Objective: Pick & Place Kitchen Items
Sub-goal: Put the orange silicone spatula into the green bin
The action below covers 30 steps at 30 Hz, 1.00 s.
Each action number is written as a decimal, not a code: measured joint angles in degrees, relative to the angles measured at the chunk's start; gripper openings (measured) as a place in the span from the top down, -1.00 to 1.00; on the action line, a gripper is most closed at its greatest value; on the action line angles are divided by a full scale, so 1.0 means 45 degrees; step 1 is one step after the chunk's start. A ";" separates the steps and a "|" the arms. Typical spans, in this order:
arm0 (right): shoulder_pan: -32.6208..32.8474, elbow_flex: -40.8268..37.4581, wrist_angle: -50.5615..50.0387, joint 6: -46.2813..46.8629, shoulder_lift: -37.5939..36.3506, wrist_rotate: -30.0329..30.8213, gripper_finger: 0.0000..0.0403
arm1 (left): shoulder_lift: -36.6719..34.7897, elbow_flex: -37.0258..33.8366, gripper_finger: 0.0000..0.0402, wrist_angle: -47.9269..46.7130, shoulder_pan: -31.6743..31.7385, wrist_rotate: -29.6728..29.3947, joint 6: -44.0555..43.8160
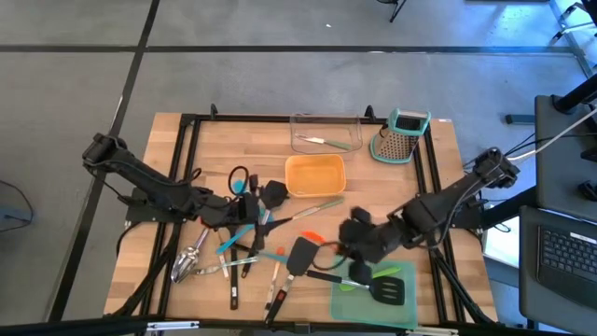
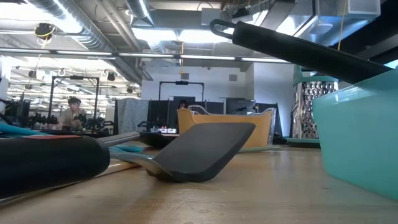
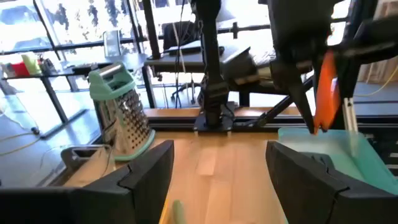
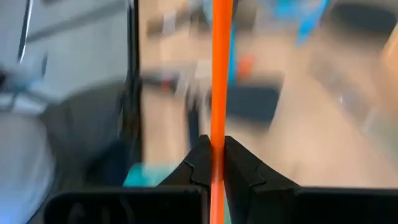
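From above we see the left gripper (image 1: 264, 198) over scattered utensils (image 1: 233, 261), the right gripper (image 1: 347, 233) beside the teal tray (image 1: 373, 301). Left wrist: 2 fingers (image 3: 146, 171) spread wide, empty. Right wrist: fingers (image 4: 198, 163) clamp an orange handle (image 4: 221, 74).

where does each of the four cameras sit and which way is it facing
High: overhead, looking straight down on the table, both arms, left gripper and right gripper.
Low: table height, looking level past a black spatula; no gripper clearly seen.
Left wrist: past its open fingers toward the grater.
Right wrist: fingers shut on an orange handle.
Shared: high, low and left wrist views show the grater.
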 joint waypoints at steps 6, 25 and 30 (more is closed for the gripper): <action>0.2013 -0.0119 -0.2602 0.4080 0.0409 -0.1845 0.92 | -0.0001 0.0000 -0.25 0.0141 0.0018 -0.0052 0.0114; 0.4254 -0.0151 -0.0542 0.5661 0.3656 -0.3567 0.92 | 0.0050 0.0000 -0.23 0.0741 0.0016 0.0177 -0.0017; 0.4278 -0.0155 -0.0360 0.5317 0.4171 -0.3667 0.92 | 0.0057 -0.0010 -0.22 0.0749 -0.0052 0.0456 -0.0121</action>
